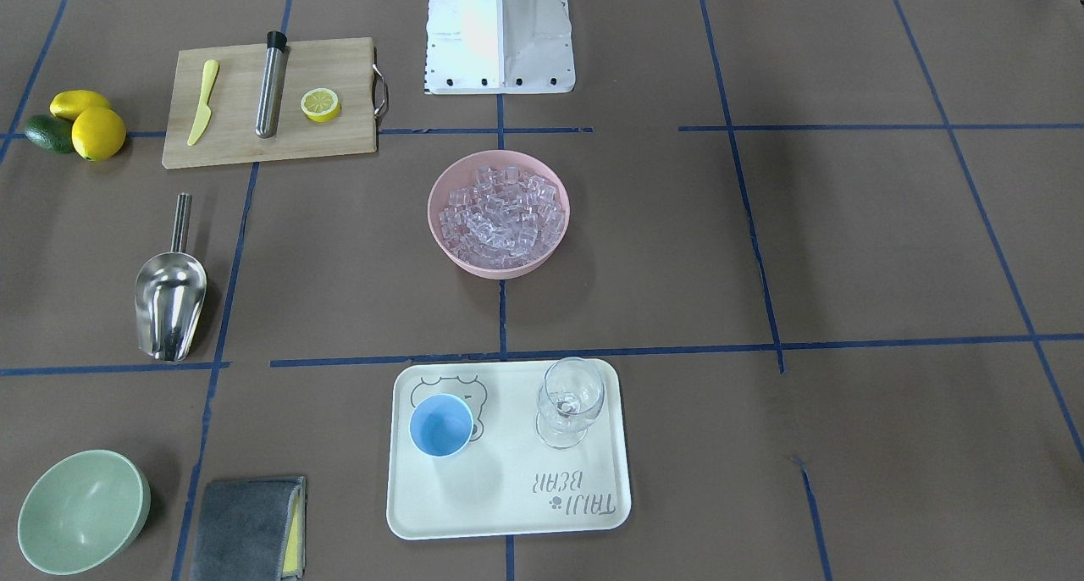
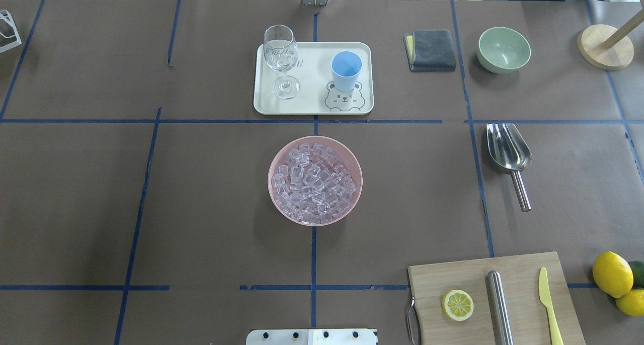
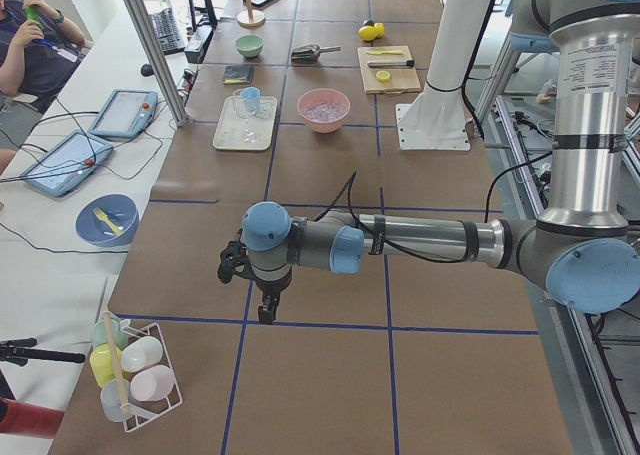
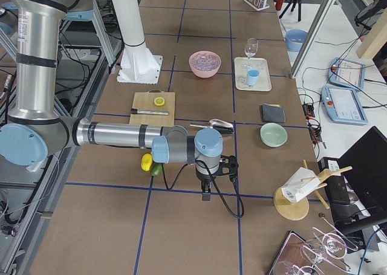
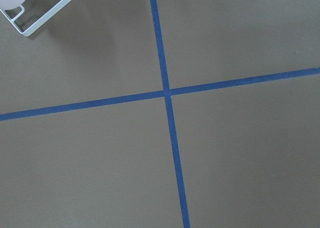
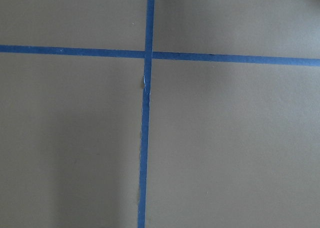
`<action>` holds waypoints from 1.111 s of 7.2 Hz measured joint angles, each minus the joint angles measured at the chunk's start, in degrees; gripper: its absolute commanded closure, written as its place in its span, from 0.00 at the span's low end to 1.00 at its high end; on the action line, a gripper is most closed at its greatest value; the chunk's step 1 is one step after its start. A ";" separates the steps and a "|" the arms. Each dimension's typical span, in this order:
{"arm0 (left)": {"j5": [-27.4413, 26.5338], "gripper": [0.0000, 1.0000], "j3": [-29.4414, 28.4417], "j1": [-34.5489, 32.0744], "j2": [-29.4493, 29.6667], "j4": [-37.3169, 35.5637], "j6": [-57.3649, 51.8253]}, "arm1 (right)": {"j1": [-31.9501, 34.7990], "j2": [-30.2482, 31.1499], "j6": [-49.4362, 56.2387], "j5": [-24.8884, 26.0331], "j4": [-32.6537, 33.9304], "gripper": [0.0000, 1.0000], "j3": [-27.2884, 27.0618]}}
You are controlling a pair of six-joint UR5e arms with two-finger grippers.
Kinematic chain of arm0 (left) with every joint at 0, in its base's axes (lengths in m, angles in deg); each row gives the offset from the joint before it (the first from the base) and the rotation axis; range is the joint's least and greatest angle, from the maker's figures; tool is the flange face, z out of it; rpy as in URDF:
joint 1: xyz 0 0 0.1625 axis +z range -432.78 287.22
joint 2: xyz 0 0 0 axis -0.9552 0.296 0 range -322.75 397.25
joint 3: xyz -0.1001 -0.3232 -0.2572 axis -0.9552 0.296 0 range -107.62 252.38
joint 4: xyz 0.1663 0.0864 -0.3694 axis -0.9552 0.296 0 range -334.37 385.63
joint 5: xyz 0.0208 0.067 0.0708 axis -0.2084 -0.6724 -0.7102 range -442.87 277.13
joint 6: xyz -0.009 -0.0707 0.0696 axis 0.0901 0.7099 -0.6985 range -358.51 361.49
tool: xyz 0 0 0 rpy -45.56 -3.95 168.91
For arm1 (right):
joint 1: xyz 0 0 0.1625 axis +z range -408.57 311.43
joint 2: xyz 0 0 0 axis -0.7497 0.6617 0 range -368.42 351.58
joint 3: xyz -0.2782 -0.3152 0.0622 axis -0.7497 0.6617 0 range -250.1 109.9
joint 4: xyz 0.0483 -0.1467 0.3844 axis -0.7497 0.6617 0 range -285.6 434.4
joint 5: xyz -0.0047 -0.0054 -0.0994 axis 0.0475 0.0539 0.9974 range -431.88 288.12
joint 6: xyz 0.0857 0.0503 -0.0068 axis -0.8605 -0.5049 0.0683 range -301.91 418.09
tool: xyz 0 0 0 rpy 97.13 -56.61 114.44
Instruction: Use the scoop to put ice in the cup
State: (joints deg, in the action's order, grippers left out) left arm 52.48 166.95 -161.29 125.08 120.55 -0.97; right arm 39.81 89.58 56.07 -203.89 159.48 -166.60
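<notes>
Brown paper-covered table [image 2: 211, 194] is gridded with blue tape [image 2: 313, 254]. The ice [image 2: 313, 181] is heaped in a pink bowl [image 2: 270, 176]. The cup [image 2: 346, 69] is stood on a tray [image 2: 312, 83], and the scoop [image 2: 509, 149] is laid well apart. The left tool [image 3: 265, 315] and right tool [image 4: 206, 193] are apart.

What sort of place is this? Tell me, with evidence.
Probably a robotics lab, not a kitchen: a robot arm over a table gridded with blue tape, teach pendants alongside, and a staged pink bowl of ice.

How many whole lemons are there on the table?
2. Both lie beside the cutting board, on the robot's right: the round lemon, and the second lemon just behind it, nearer the robot. None seems hidden.
</notes>
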 measured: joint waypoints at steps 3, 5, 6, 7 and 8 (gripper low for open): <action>0.02 0.00 0.40 0.02 0.25 -0.02 -0.04 | -0.02 -0.03 -0.06 -0.14 -0.02 0.00 -0.03; -0.24 0.00 1.47 0.02 0.27 0.02 -0.02 | -0.03 -0.26 -0.15 -0.19 -0.08 0.00 -0.08; -0.36 0.00 2.50 0.03 0.32 0.04 0.01 | -0.13 -0.42 -0.32 -0.26 -0.11 0.00 -0.30; -0.36 0.00 3.16 0.04 0.36 0.07 0.05 | -0.64 -0.84 -0.58 -0.37 -0.53 0.00 -0.55; -0.20 0.00 3.05 0.06 0.68 0.26 0.16 | -1.59 -1.48 -0.90 -0.47 -1.34 0.00 -0.60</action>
State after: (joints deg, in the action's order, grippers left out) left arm 52.28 170.00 -161.23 125.76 120.81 -0.80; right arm 38.22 88.10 55.17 -204.36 158.14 -167.21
